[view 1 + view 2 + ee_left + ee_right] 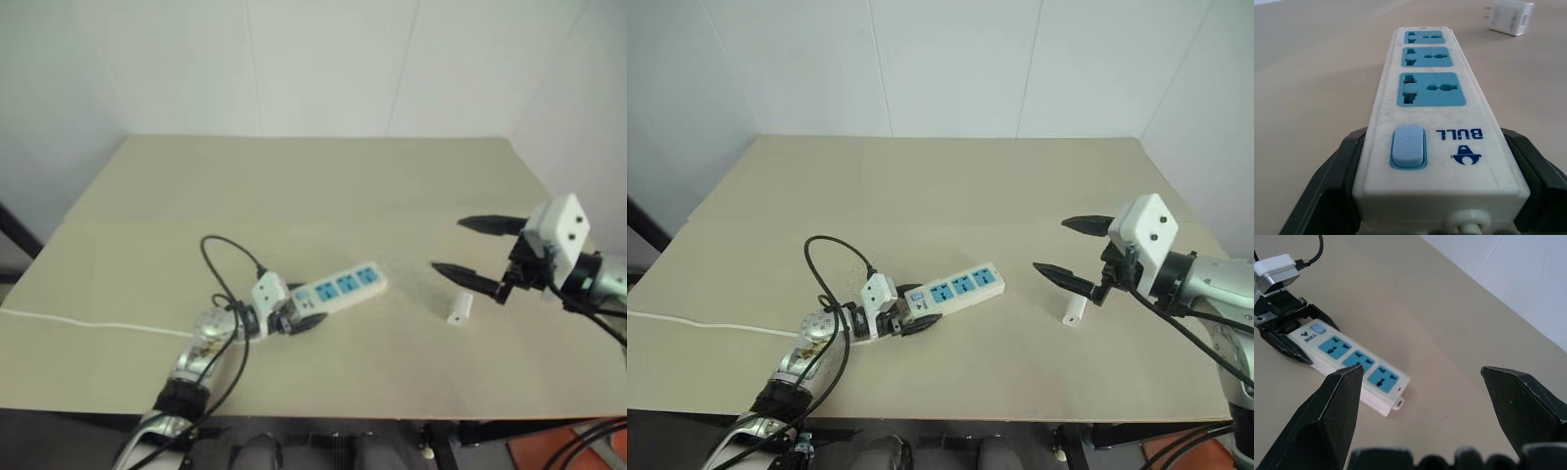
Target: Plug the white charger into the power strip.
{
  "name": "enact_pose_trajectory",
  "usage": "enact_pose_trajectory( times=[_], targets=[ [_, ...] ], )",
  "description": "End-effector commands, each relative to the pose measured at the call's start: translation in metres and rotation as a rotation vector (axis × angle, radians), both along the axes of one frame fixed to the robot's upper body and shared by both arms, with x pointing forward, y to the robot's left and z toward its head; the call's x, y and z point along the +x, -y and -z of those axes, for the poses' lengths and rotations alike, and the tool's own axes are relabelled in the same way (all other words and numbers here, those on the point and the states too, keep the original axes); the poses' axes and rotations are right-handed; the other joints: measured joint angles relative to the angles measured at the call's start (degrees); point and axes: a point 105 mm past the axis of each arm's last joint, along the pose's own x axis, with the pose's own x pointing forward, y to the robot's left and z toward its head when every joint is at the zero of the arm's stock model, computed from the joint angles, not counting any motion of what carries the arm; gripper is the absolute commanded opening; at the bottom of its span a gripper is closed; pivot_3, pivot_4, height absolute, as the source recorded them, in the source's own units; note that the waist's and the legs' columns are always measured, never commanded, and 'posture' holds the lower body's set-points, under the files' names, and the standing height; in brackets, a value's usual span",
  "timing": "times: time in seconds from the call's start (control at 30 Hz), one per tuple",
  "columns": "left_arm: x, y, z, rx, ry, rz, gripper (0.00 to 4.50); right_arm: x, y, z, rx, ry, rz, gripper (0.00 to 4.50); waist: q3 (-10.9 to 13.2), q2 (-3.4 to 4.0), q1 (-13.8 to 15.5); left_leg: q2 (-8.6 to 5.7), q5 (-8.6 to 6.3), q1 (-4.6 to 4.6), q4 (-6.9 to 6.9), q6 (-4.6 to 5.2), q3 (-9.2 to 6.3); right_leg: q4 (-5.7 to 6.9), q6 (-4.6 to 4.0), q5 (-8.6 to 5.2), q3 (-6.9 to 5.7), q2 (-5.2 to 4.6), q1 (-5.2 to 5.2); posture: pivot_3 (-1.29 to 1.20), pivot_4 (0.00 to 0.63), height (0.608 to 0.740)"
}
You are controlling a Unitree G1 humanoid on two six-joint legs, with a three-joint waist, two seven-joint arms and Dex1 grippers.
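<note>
Nothing plugged in yet: the power strip [338,290] lies flat on the beige worktop [323,186], its switch end bracketed by the left end effector [911,318], fingers snug along both sides. The right end effector [470,250] hangs wide open and empty above the white charger [458,308], which lies untouched, well apart from the strip.

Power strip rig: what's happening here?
The left gripper has its black fingers on either side of the switch end of the power strip, which lies flat on the table. The right gripper hangs open above the white charger, which lies unplugged on the table, apart from the strip.
</note>
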Motion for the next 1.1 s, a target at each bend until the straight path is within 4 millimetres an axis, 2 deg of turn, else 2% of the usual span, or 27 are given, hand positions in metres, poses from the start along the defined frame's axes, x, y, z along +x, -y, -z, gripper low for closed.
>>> enact_pose_trajectory(
  times=[0.03, 0.13, 0.3, 0.6, 0.7, 0.8, 1.1],
  targets=[
    [-0.005, 0.001, -0.009, 0.031, 0.044, 0.138, 3.32, 0.001, -0.002, -0.012, -0.016, 0.041, -0.021, 4.50, 0.0, -0.01, 0.0, 0.00, 0.00, -0.02, 0.00, 0.00, 0.00, 0.00, -0.01, 0.00, 0.00, 0.00, -0.02, 0.00, 0.150, 0.740],
    [-0.007, -0.001, -0.006, 0.090, 0.045, 0.201, 3.32, 0.002, -0.003, -0.013, -0.024, 0.040, -0.038, 4.50, 0.0, -0.01, 0.0, 0.00, 0.00, -0.03, 0.00, 0.00, -0.01, 0.01, -0.01, 0.00, -0.01, 0.01, -0.04, 0.00, 0.150, 0.740],
    [-0.021, -0.010, 0.016, 0.191, -0.015, 0.325, 3.32, 0.003, -0.002, -0.011, -0.049, 0.009, -0.088, 4.50, 0.0, -0.01, -0.1, 0.01, -0.04, -0.10, 0.00, 0.07, 0.00, -0.10, 0.00, 0.00, -0.01, 0.01, -0.06, 0.00, 0.150, 0.740],
    [-0.030, -0.006, 0.022, 0.116, -0.104, 0.398, 3.32, 0.005, 0.009, -0.004, -0.173, -0.107, -0.216, 4.50, 0.0, 0.02, -0.1, 0.01, -0.09, -0.10, 0.00, 0.15, 0.02, -0.15, 0.01, -0.01, -0.01, -0.01, -0.05, 0.00, 0.150, 0.740],
    [-0.034, -0.010, 0.030, 0.170, -0.120, 0.424, 3.32, 0.004, 0.027, 0.020, -0.527, -0.137, -0.284, 4.50, 0.0, 0.06, -0.1, 0.01, -0.09, -0.09, 0.00, 0.16, 0.05, -0.16, 0.03, -0.03, -0.01, -0.01, -0.06, 0.00, 0.150, 0.740],
    [-0.035, -0.010, 0.033, 0.189, -0.124, 0.430, 3.32, 0.005, 0.040, 0.038, -0.796, -0.142, -0.378, 4.50, 0.0, 0.09, -0.2, 0.06, -0.13, -0.05, -0.03, 0.21, 0.06, -0.24, 0.10, -0.07, -0.03, 0.02, -0.03, 0.00, 0.150, 0.740],
    [-0.034, -0.010, 0.033, 0.199, -0.120, 0.426, 3.32, 0.030, 0.043, 0.063, -1.130, -0.031, -0.534, 4.50, -0.1, 0.20, -0.5, 0.05, -0.13, 0.03, -0.04, 0.21, 0.10, -0.21, 0.05, -0.04, 0.01, 0.01, 0.00, 0.00, 0.150, 0.740]
  ],
)
